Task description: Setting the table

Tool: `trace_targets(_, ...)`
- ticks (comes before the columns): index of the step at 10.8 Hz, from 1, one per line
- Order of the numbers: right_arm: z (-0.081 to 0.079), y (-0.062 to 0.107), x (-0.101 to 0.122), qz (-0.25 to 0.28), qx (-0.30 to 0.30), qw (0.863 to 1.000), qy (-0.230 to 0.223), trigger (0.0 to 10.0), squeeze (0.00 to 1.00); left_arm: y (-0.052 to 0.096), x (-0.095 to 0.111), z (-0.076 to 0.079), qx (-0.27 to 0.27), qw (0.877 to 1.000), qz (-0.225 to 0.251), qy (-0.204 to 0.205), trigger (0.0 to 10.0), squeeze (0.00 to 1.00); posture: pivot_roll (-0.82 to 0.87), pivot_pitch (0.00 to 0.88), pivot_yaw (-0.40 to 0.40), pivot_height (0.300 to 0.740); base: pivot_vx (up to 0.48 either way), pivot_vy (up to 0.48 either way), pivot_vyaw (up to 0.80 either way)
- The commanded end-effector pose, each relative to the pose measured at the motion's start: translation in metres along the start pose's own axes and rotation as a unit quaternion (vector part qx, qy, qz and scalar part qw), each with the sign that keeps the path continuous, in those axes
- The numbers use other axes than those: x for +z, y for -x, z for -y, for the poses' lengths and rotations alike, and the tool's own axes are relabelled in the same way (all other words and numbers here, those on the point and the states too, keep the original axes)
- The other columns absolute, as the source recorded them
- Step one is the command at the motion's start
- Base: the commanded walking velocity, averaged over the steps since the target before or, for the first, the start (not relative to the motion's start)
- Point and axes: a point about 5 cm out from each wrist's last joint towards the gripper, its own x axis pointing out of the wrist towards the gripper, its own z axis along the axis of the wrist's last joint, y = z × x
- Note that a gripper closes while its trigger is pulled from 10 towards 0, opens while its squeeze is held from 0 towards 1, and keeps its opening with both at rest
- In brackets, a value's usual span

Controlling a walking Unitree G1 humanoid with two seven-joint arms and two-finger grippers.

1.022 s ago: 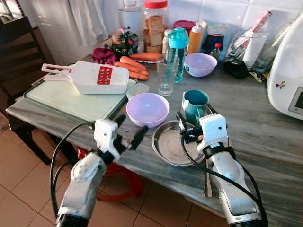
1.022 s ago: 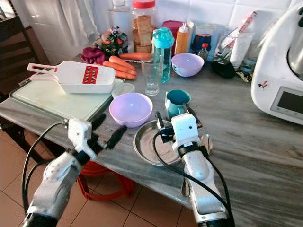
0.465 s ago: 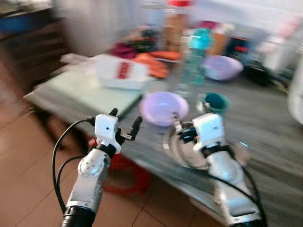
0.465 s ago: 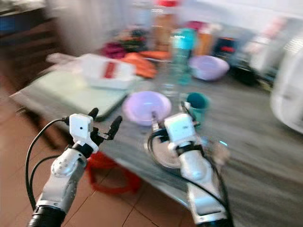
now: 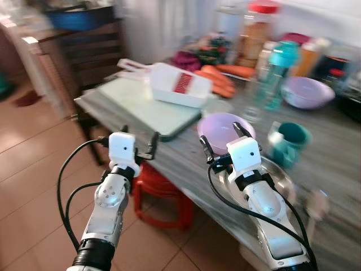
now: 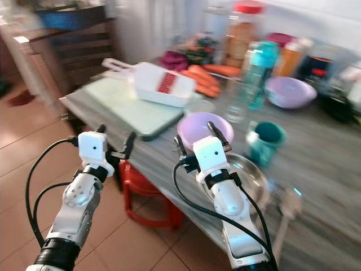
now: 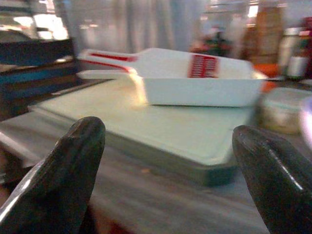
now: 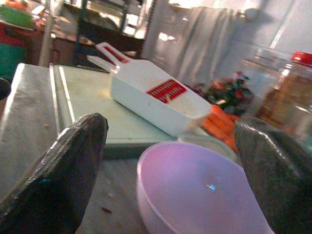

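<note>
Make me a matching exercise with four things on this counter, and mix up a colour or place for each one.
Things:
1. bowl nearest the right pincer
2. mug
3. grater
4. carrots

Descriptions:
A. orange, behind the grater
B. white with a red panel, on the cutting board
C. lilac, beside the metal plate
D. teal, right of the lilac bowl

Pairs: 1-C, 2-D, 3-B, 4-A

My head views smear the bottles [image 5: 281, 59] and far bowl [image 5: 307, 91]; my right arm [image 5: 265, 209] hides part of the metal plate [image 5: 282, 175], labels unreadable
</note>
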Motion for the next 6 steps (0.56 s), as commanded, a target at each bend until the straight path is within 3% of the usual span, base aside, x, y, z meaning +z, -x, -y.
trace_targets(1,0.001,-0.001,0.007,0.011,0.004,1.000,0.005,10.0,0.00,-0.004,0.003,0.001,0.007,1.000,0.007,-0.010,10.0,0.00,0.00,0.000,0.004,0.740,0.000,0.000,0.80)
trace_targets(6,-0.001,-0.002,0.007,0.012,0.009,1.000,0.000,10.0,0.00,-0.006,0.003,-0.008,0.044,0.999,0.006,-0.030,10.0,0.00,0.00,0.000,0.005,0.740,0.000,0.000,0.80)
